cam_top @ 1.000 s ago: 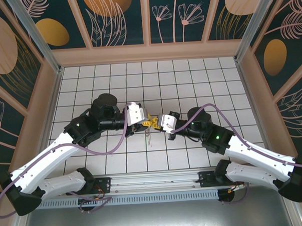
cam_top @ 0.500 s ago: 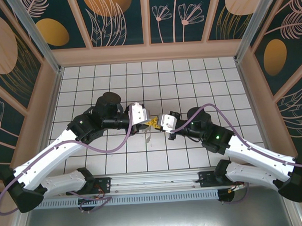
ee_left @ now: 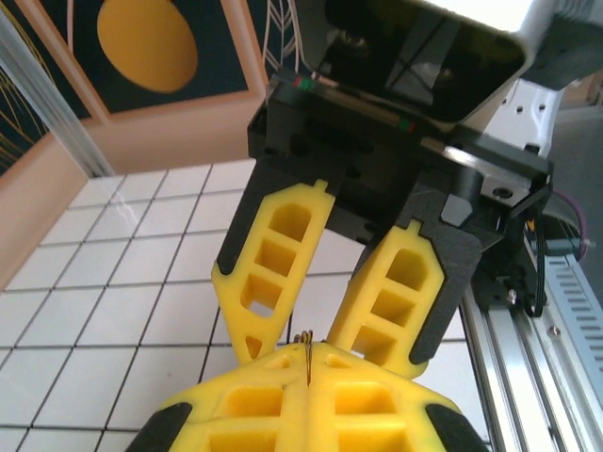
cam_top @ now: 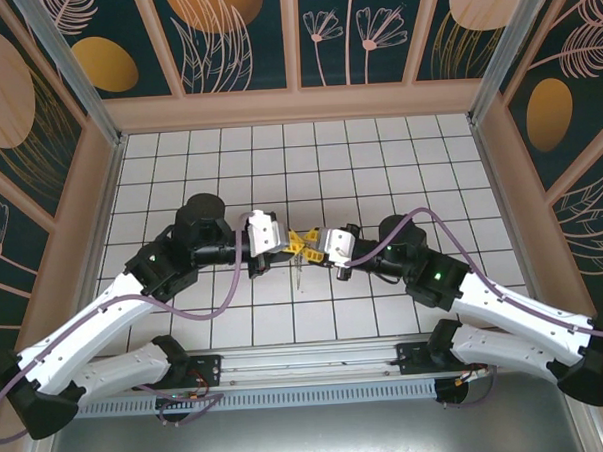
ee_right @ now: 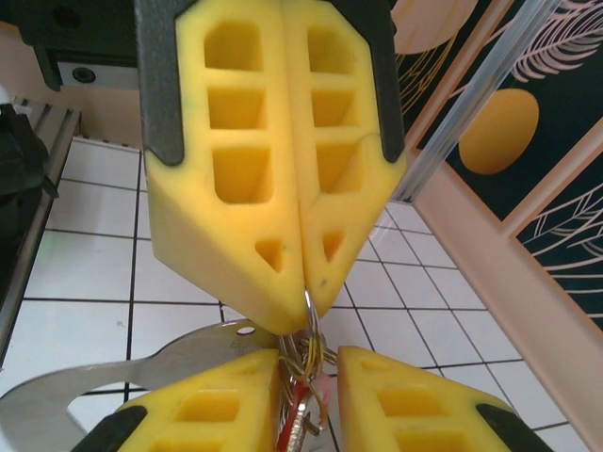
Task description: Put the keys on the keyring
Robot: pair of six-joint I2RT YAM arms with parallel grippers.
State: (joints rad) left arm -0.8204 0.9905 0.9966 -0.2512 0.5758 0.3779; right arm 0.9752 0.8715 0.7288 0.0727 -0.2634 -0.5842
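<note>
**Mid-table meeting of the two claws, nearest first.** In the right wrist view, your right gripper [ee_right: 309, 356] is holding its yellow fingers [ee_right: 203, 419] a little apart. The keys [ee_right: 316, 386], a red head among bright metal, are sitting in the gap between them. You cannot tell whether the pads are touching that bundle.

The keyring [ee_right: 141, 363] is running off as a flat silvery band to the lower left, behind the same fingers. In the top view a thin pale sliver is hanging on the near side of the fingertips, and it is probably this piece seen edge-on.

Just beyond, your left gripper [ee_right: 303, 306] is pressing its jaws fully together on a thin wire loop [ee_right: 310, 325] that is rising out of the bundle.

**Judged progress.** Both pieces are hanging above the tiled table [cam_top: 379, 173] and meeting between the claws, so pickup and alignment are looking done. The bundle is hiding the joint, so you cannot tell whether the keys are already threaded onto the keyring. What is probably remaining for you is confirming that link and then releasing.
</note>
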